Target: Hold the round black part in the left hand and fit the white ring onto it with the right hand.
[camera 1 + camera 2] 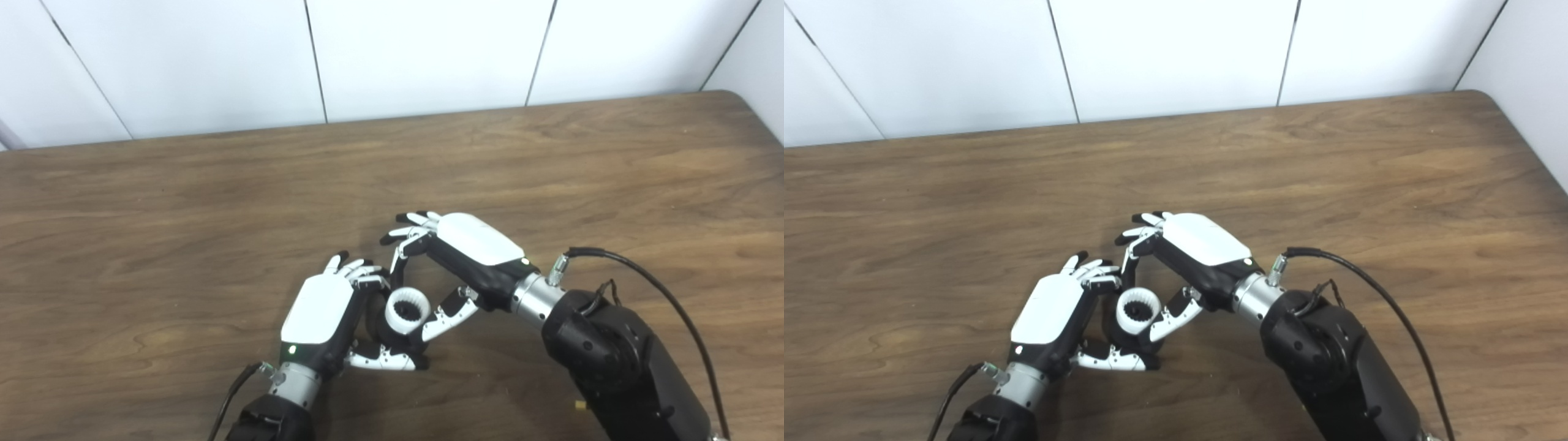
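My left hand is wrapped around the round black part down near the table's front edge, with the toothed white ring seated on its top. My right hand pinches that ring, thumb one side, fingers the other (cable trailing behind). Beyond lies wooden table.

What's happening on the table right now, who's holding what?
The left hand is wrapped around the round black part, low over the wooden table. The white ring sits on top of that part, toothed inside. The right hand reaches in from the right, a finger and thumb at the ring's sides. Whether the ring is fully seated, or the right hand still grips it, cannot be told from here.
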### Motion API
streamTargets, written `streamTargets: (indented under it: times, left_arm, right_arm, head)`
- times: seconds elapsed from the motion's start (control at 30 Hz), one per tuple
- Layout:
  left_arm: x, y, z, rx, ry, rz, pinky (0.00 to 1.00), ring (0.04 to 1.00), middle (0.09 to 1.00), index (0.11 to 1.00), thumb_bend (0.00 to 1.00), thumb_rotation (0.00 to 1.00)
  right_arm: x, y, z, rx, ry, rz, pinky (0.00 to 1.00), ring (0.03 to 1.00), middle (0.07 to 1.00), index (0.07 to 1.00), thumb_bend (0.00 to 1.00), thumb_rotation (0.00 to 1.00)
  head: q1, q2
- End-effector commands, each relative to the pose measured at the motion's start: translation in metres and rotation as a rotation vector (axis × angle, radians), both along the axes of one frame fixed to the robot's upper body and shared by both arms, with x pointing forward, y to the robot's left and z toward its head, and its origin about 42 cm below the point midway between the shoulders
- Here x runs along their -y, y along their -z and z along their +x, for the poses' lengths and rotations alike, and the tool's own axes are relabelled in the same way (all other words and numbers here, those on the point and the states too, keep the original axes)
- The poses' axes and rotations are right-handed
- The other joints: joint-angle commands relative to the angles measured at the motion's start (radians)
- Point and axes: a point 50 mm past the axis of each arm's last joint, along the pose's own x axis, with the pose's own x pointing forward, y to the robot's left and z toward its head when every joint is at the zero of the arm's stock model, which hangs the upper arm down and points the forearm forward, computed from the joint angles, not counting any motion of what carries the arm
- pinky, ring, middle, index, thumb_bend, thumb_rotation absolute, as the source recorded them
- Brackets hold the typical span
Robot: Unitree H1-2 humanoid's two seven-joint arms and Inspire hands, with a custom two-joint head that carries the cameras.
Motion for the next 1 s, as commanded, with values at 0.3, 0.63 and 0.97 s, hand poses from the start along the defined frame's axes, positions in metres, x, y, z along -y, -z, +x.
streamTargets:
  times: [0.3,0.63,0.97]
  left_arm:
    - [0.0052,-0.0078,0.0022,0.035,0.008,-0.007,0.98,0.868,0.787,0.484,0.52,0.05]
    - [0.0068,-0.0083,0.0018,0.029,0.008,-0.008,1.00,0.874,0.788,0.484,0.52,0.05]
    - [0.0079,-0.0084,0.0016,0.036,0.011,-0.004,0.99,0.867,0.786,0.484,0.52,0.05]
  right_arm:
    - [-0.0035,-0.0089,0.0006,0.060,-0.018,0.019,1.00,0.960,0.845,0.483,0.52,0.13]
    - [-0.0035,-0.0058,0.0003,0.056,-0.017,0.024,1.00,0.956,0.842,0.482,0.52,0.13]
    - [-0.0035,-0.0040,0.0010,0.045,-0.009,0.027,1.00,0.958,0.841,0.483,0.52,0.13]
  head:
    - [0.002,0.004]
    - [0.007,0.003]
    - [0.007,0.003]
